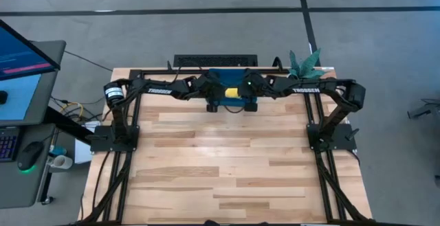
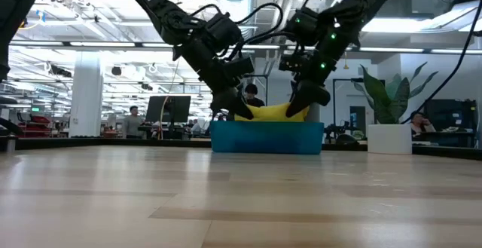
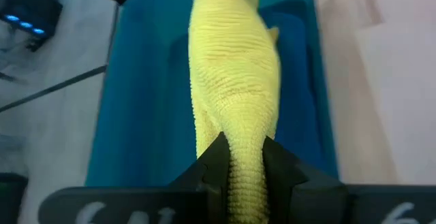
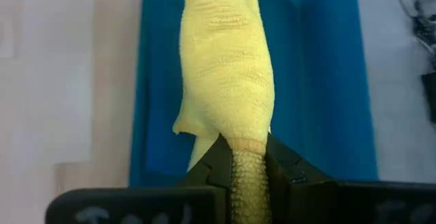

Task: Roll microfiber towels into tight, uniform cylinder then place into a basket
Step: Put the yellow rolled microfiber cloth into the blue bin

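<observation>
A rolled yellow towel (image 1: 234, 92) hangs between my two grippers over the teal basket (image 2: 267, 138) at the table's far edge. It sags in the middle (image 2: 273, 113), and the basket's near wall hides its underside. Nothing lies in the basket beneath it. My left gripper (image 3: 245, 146) is shut on the roll's left end. My right gripper (image 4: 246, 142) is shut on its right end. My left gripper pinches the roll's left end (image 3: 246, 166) between its two fingers, slanting down from the table's left, in line with the roll. The roll runs away from the fingers above the basket's floor (image 3: 150, 101), slack. My right gripper pinches the roll's right end (image 4: 246, 163) between its two fingers, slanting down from the table's right, in line with the roll. A loose corner (image 4: 182, 125) sticks out of the roll just past the fingers.
A white pot with a green plant (image 2: 389, 136) stands at the far right corner, close to the right arm. A dark bar (image 1: 215, 61) lies just behind the table's far edge. The bare wooden tabletop (image 1: 220, 164) stretches toward the near edge between the arm bases.
</observation>
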{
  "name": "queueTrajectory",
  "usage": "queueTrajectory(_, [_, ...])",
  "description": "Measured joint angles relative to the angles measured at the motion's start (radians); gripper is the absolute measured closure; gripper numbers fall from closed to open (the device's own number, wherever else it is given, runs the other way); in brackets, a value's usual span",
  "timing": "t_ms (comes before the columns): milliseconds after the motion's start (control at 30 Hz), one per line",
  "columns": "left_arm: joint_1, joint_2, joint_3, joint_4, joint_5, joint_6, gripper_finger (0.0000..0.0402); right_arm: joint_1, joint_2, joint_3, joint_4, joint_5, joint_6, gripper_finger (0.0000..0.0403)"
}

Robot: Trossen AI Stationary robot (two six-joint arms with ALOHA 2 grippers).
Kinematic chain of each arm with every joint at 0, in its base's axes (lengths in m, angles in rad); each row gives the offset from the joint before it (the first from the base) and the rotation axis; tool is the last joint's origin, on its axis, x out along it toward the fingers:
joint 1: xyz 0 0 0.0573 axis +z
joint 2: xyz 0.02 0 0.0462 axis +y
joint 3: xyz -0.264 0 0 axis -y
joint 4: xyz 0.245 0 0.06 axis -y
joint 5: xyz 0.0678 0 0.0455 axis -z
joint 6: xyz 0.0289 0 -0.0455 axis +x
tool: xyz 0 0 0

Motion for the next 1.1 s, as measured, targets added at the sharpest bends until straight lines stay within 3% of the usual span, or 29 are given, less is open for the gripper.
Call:
queueTrajectory(333, [-0.002,-0.001,0.007,-0.101,0.097,-0.015,0.0364,-0.005,0.0,-0.033,0.012,-0.088,-0.024,0.0345])
queueTrajectory(567, [-0.003,-0.001,0.01,-0.054,-0.007,0.02,0.0366,-0.015,-0.002,-0.02,0.044,-0.052,-0.047,0.0345])
queueTrajectory(767, [0.02,-0.002,0.093,-0.087,-0.092,0.073,0.0364,-0.061,-0.016,0.038,0.049,-0.001,-0.128,0.0345])
queueTrajectory(967, [0.059,-0.002,0.13,-0.144,-0.083,0.08,0.0365,-0.08,-0.005,0.046,0.065,-0.009,-0.193,0.0345])
queueTrajectory(1100, [0.103,-0.002,0.129,-0.154,-0.018,0.078,0.0365,-0.085,0.054,0.046,0.106,0.003,-0.28,0.0345])
